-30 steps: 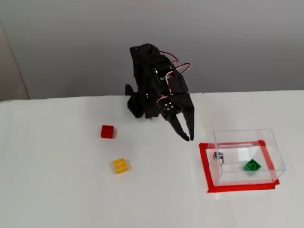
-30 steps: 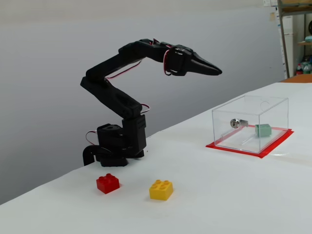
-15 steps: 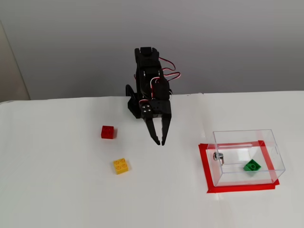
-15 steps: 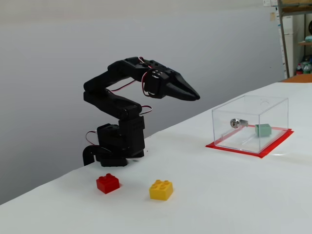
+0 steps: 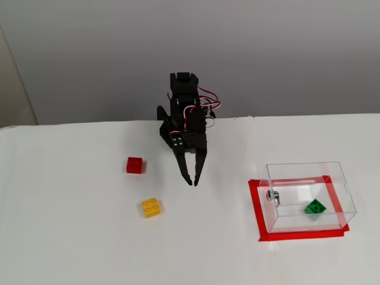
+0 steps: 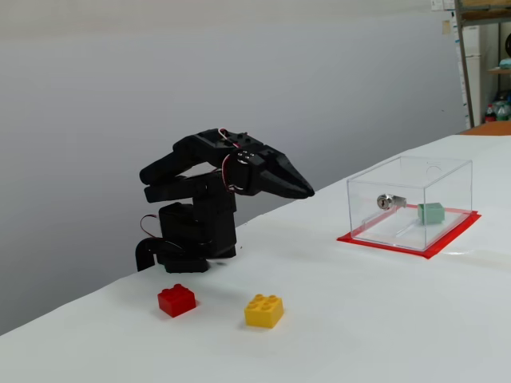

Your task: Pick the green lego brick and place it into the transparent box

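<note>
We see green lego brick (image 5: 315, 207) already inside transparent box (image 5: 341, 187), on right side of desk (image 5: 71, 237) in top-down fixed view. Gripper (image 5: 192, 181) nearly closed, holds nothing, well apart to left of box. Job looks done; no grab needed.

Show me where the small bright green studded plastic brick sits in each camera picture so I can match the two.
In a fixed view, from above: the green brick lies lower right, inside the clear plastic box, near its right end.
In a fixed view, from the side: the green brick shows right of centre, pale through the box wall.
Shared landmark: the red tape border under the box.
</note>
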Motion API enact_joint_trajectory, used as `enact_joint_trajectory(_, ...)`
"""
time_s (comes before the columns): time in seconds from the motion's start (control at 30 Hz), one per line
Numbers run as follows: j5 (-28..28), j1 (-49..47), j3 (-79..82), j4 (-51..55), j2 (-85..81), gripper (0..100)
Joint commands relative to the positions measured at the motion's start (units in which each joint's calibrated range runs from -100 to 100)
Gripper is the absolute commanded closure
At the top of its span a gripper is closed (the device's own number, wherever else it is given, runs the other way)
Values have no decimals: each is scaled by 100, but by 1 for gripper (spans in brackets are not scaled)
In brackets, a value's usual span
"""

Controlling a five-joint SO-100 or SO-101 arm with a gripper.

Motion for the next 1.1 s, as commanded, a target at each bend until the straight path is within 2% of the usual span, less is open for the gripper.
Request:
enact_joint_trajectory(0.0,4,-9,144,-6,-144,98)
enact_joint_trajectory(0.63,-16,-46,1437,55,-152,98)
enact_joint_trajectory(0.87,4,21,1410,1239,-152,98)
enact_joint_trajectory(1.07,-22,6,1283,1648,-152,98)
